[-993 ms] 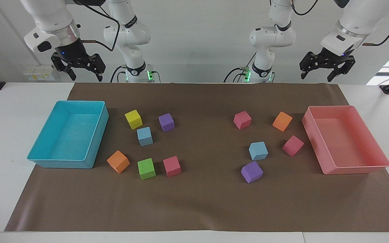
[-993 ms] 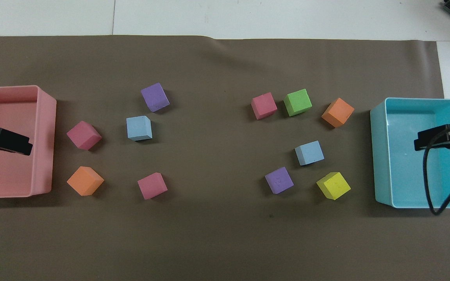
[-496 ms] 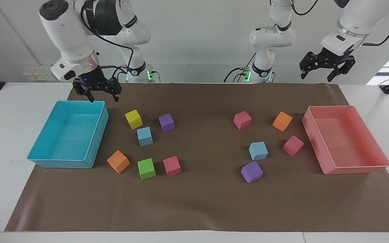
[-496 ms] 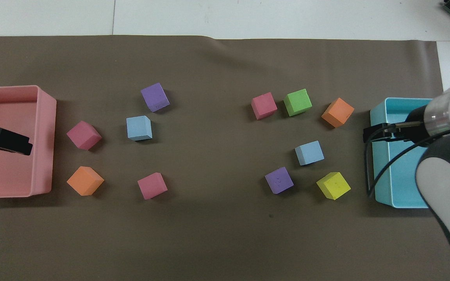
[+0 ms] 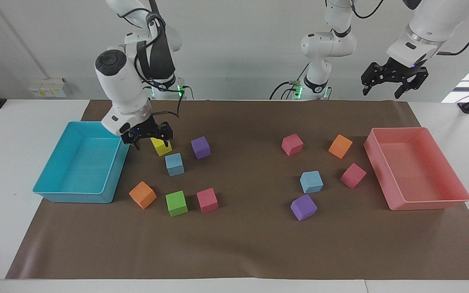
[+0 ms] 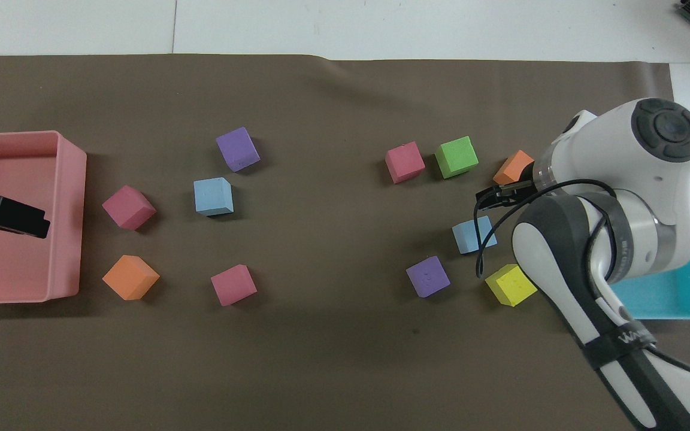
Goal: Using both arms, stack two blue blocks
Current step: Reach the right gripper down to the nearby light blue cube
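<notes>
Blue blocks — we see two small, soft-looking light-blue cubes on the brown mat. One [image 5: 174, 164] sits toward the right arm's end, beside a yellow cube [image 5: 162, 147]; the other [image 5: 311, 181] toward the left arm's end. Our right gripper [image 5: 151, 140] hangs spread near the blue cube at its end. Our left gripper [image 5: 393, 83] waits, spread too — near the pink tray.

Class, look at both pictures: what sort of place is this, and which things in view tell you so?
Most likely a robotics lab bench. Two white robot arms stand at a table covered by a brown mat, with coloured foam cubes such as a blue block laid out between a cyan tray and a pink tray.
</notes>
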`<state>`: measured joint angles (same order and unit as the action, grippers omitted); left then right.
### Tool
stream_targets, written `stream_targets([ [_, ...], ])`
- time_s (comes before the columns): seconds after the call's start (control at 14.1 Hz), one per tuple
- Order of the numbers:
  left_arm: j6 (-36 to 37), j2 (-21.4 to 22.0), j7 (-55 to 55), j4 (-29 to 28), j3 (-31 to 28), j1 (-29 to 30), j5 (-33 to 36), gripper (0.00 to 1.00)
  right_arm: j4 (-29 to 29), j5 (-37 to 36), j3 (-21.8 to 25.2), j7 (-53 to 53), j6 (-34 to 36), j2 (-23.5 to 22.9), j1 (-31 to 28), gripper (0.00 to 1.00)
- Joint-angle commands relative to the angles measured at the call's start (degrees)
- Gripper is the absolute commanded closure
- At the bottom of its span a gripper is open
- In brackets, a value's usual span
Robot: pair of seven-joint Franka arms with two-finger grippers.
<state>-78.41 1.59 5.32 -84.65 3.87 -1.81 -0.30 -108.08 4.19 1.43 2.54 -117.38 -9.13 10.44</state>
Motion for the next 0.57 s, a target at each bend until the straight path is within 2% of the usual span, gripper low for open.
stream_targets([
  [0.0,0.01,1.05,-0.31,-1.14,0.62,1.02,0.30,0.00,-3.97,2.40,-0.03,7.28,-4.43,-0.44,-0.33,0.00],
  [0.14,0.01,1.05,-0.30,-1.14,0.62,1.02,0.30,0.00,-4.77,2.49,-0.03,11.68,-6.09,-2.11,-0.24,0.00],
  [0.5,0.01,1.05,-0.31,-1.14,0.62,1.02,0.30,0.00,-5.47,2.58,-0.11,12.14,-9.88,-4.83,0.72,0.00],
])
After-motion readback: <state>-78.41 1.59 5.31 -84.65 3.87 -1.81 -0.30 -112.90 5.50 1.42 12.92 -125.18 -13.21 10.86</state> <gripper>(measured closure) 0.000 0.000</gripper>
